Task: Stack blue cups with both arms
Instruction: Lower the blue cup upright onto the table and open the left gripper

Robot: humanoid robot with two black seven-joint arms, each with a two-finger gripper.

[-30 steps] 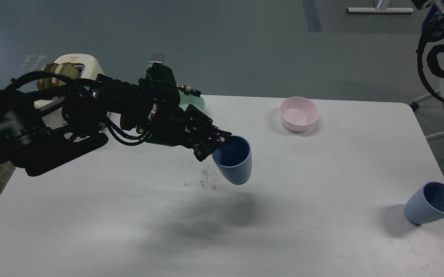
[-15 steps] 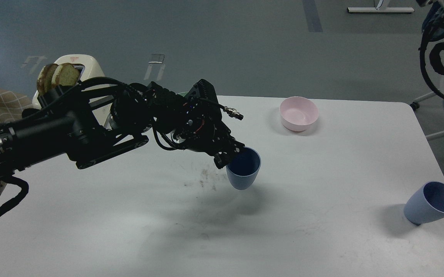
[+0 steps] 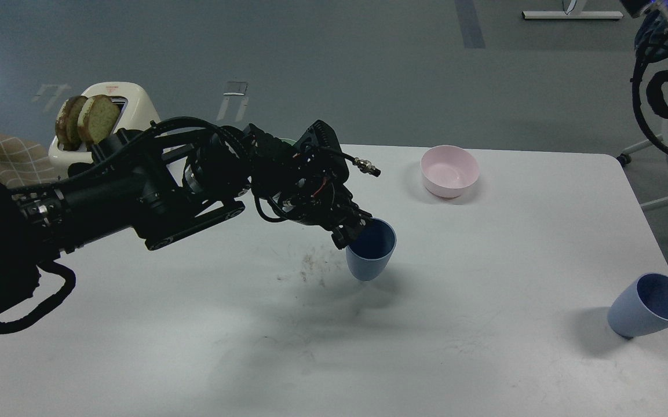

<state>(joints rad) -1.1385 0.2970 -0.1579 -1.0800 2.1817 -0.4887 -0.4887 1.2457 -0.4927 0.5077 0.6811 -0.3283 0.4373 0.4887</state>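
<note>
My left gripper (image 3: 354,230) is shut on the far-left rim of a pale-blue cup (image 3: 373,255). It holds the cup upright and slightly tilted at the table's middle, its base at or just above the surface. The second blue cup (image 3: 646,306) stands upright at the table's right front edge, its mouth facing up. The left arm reaches in from the left across the table. My right gripper is out of view; only black cabling shows at the top right corner.
A pink bowl (image 3: 449,170) sits at the back of the white table (image 3: 484,347). A green bowl (image 3: 288,142) is mostly hidden behind my left arm. A white toaster (image 3: 115,110) with two bread slices stands at the back left. Dark smudges mark the table left of the held cup.
My left arm has moved right and down with the cup, turning it from strongly tilted to nearly upright and lowering it toward the table. The other cup has not moved.
</note>
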